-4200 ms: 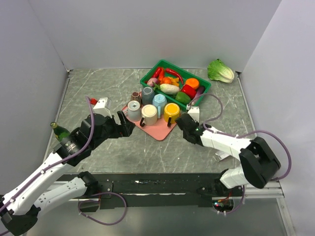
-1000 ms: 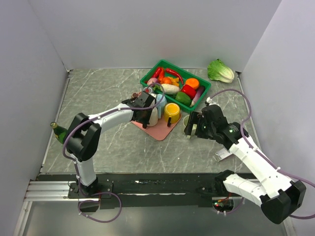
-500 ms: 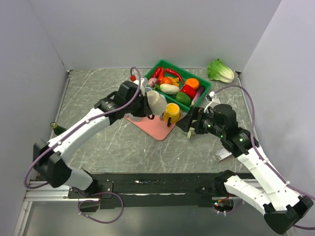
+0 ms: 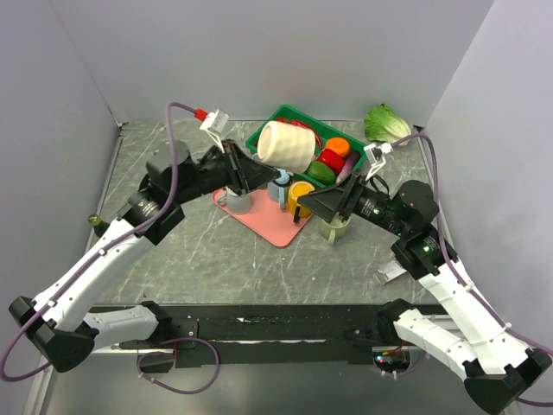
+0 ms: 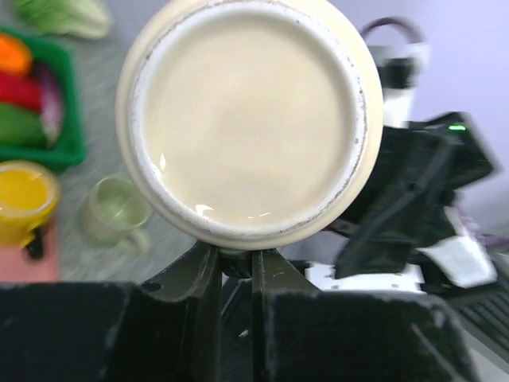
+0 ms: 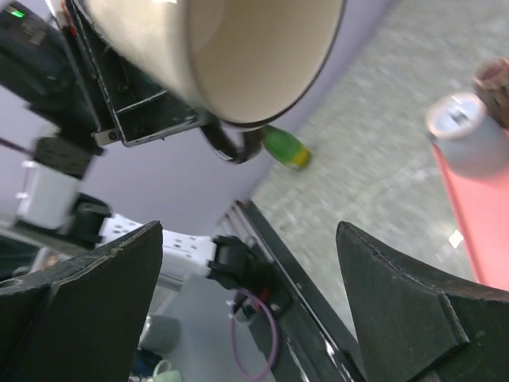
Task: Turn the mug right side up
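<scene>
Mug [image 4: 285, 145]: cream, held aloft on its side between the arms. The left gripper [image 5: 236, 267] is clenched, apparently on the handle, with the base facing that wrist and the mouth towards the right gripper [image 6: 248, 231], which hangs spread wide and empty near it. Step in hand: mid-air reorientation, partly done; the next move calls for a handover to the right jaws or more wrist roll until the mouth faces up, then set-down. Beyond: tray [image 4: 275, 226], then basket [image 4: 302, 115].

- The big cream ceramic mug [image 6: 238, 48] is cut off by the right wrist view's top edge.
- The green glass bottle [image 4: 92, 221] mostly hides behind the left arm [image 4: 112, 251].
- The pale green cup [image 5: 115, 211] looks blurry.
</scene>
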### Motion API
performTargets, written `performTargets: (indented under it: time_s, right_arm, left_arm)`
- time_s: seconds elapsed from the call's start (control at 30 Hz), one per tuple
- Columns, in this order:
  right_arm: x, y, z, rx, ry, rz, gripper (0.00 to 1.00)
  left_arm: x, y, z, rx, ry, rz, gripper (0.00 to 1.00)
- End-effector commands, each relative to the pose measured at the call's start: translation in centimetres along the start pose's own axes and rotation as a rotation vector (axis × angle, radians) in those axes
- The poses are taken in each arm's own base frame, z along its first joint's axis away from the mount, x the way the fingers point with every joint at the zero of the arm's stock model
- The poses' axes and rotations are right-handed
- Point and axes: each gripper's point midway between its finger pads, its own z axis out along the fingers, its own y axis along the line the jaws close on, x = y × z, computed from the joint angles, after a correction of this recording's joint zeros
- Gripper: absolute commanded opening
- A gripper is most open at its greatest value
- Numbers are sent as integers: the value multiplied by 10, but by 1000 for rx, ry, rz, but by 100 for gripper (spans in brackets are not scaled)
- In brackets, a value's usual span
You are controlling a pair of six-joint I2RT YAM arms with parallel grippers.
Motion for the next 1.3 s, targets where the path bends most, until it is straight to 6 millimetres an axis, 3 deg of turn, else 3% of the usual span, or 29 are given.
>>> performTargets:
  time_s: [0.0, 0.1, 0.2, 0.5, 0.77, 0.9, 1.07, 1.27]
  right_arm:
    - [-28, 68, -4, -270, -65, -109, 94]
    - [-32, 99, -7, -418, -58, -173, 93]
    - [-41, 115, -9, -477, -105, -205, 93]
    - [-59, 126, -7, -494, -189, -210, 86]
    - [-63, 116, 7, -463, -223, -130, 74]
    - [-64, 107, 11, -418, -240, -87, 56]
    - [-65, 104, 11, -397, -247, -75, 47]
    - [-65, 100, 14, -376, -249, -58, 28]
  left_arm:
    - [-43, -86, -25, 329, -132, 64, 1]
    - [-47, -104, -33, 409, -137, 71, 1]
    - [-48, -116, -40, 461, -136, 77, 1]
    - [-52, -129, -42, 502, -174, 95, 1]
    - [-45, -132, -40, 526, -181, 125, 1]
    - [-41, -134, -40, 542, -194, 145, 1]
    - [-35, -138, -41, 563, -189, 159, 1]
    - [-29, -140, -41, 575, -176, 169, 1]
